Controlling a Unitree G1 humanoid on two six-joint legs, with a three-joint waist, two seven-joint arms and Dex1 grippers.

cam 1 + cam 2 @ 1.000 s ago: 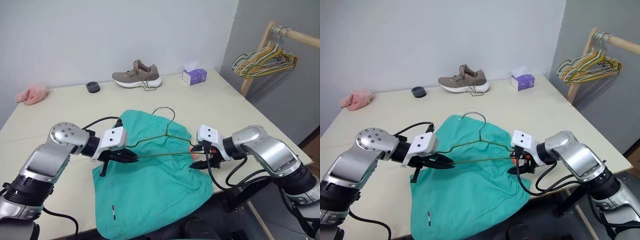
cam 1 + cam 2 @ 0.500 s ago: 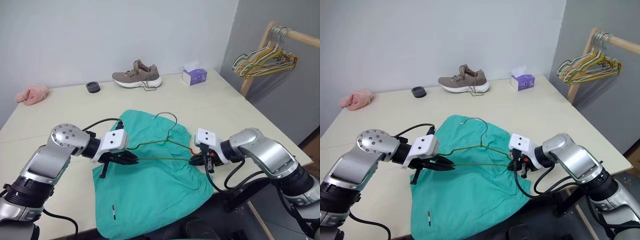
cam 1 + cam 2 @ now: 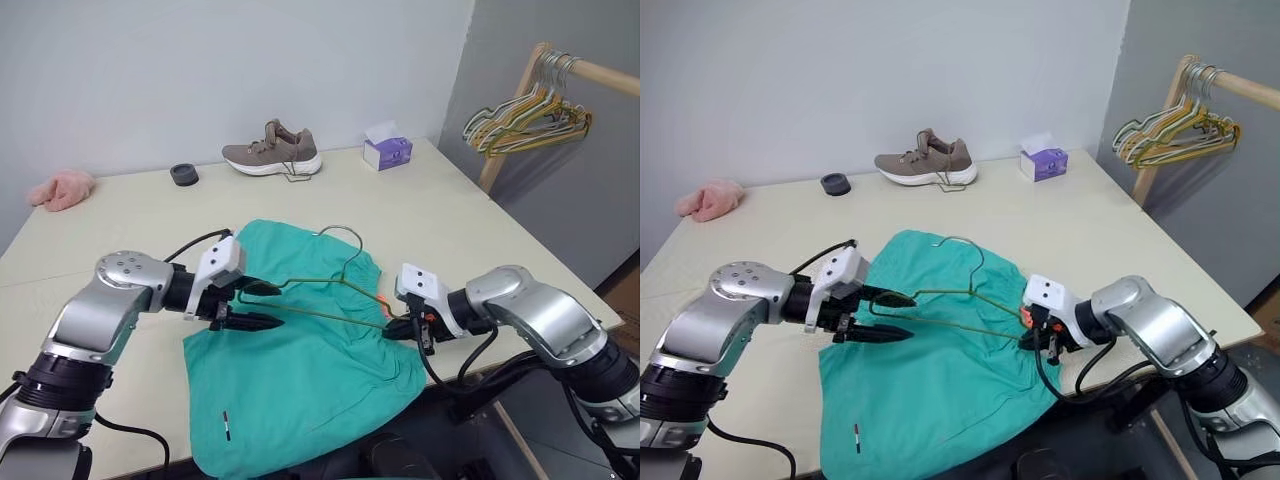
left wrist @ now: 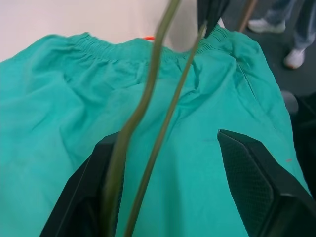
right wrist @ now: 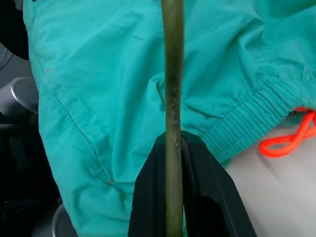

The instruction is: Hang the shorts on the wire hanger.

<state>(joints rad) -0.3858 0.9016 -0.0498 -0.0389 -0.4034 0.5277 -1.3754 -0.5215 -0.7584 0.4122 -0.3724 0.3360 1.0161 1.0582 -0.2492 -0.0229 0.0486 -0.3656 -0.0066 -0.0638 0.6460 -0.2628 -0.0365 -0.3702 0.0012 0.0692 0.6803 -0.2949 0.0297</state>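
- At the bench's front edge lie the shorts, soft and limp, best pinched at the waistband.
- The wire hanger, light and springy, hangs just above them.
- The right claw is clamped on its end; the left claw stands wide around the wire.

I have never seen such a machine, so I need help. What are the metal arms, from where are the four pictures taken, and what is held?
It is a humanoid robot with two arms. Two pictures come from its head, two close ones from its wrists. On the table lie the shorts, a shoe, a tissue box, a pink cloth and a small dark ring. The right gripper has its jaws shut on the wire hanger. The left gripper has open jaws around the hanger's other end.
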